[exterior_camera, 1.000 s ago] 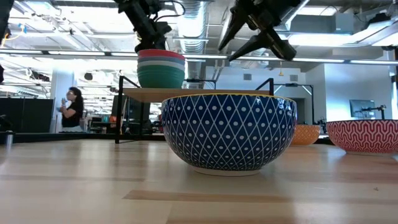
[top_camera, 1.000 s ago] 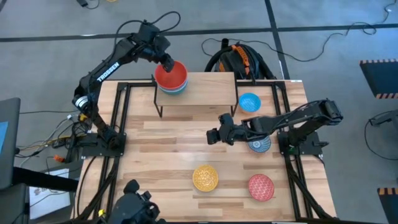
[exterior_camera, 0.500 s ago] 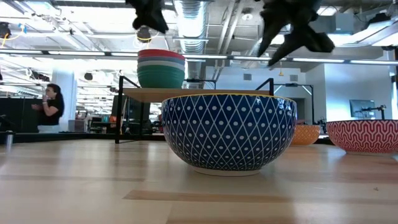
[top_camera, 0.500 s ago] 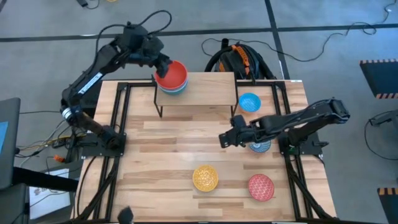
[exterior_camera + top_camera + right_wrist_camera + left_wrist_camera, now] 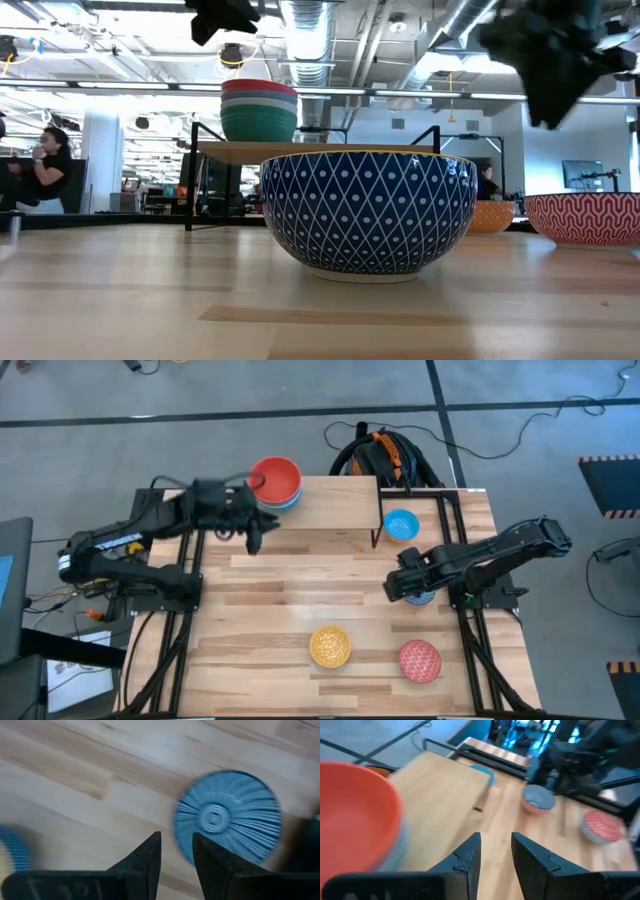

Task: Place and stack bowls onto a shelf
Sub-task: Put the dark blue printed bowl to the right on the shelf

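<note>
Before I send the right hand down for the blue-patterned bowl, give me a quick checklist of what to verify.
1. Right hand over the blue-patterned bowl: ok, it hangs just beside the rim.
2. Right hand empty, fingers parted: ok, nothing between them.
3. Left hand clear of the stack: ok, it is off the red bowl, empty.
4. Stack on the shelf sitting straight: ok, bowls look nested evenly in the low view.
5. Path to the stack: cannot tell, the left hand hangs near the shelf's front.
6. Plain blue bowl out of the way: ok, apart by the shelf's end.
</note>
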{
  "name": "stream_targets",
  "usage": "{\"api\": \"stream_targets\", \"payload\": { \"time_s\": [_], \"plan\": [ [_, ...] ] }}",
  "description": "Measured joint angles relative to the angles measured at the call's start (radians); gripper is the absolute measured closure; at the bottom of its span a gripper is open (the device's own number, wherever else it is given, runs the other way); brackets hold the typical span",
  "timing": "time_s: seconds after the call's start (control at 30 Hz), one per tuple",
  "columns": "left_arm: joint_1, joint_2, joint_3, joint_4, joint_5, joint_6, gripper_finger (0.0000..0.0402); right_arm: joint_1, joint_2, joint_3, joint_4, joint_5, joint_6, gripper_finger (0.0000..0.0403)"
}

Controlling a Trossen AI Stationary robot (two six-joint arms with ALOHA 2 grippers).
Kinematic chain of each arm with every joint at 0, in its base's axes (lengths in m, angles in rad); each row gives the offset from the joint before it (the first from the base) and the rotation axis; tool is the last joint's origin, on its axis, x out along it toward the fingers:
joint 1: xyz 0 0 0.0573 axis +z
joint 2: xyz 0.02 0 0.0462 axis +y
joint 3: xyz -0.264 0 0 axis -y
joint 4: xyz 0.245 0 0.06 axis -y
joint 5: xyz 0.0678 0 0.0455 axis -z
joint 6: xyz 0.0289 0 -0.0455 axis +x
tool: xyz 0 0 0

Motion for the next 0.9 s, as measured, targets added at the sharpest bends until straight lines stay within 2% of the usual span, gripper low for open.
{"api": "stream_targets", "payload": {
  "time_s": [0.23, 0.5, 0.73, 0.9],
  "plan": [
    [-0.216, -0.063, -0.153, 0.092, -0.149, -0.167, 0.0308, -0.093, -0.074, -0.142, -0.064, -0.046, -0.042, 0.0268],
    [-0.423, -0.003, -0.176, 0.123, -0.3, -0.239, 0.0308, -0.242, -0.088, -0.269, -0.061, -0.031, -0.23, 0.0252],
    [-0.537, 0.048, -0.176, 0.208, -0.361, -0.307, 0.0308, -0.323, -0.092, -0.384, 0.095, -0.053, -0.296, 0.0226],
    [-0.602, 0.064, -0.177, 0.204, -0.415, -0.359, 0.0308, -0.331, -0.088, -0.431, 0.184, -0.062, -0.298, 0.0231]
  ]
}}
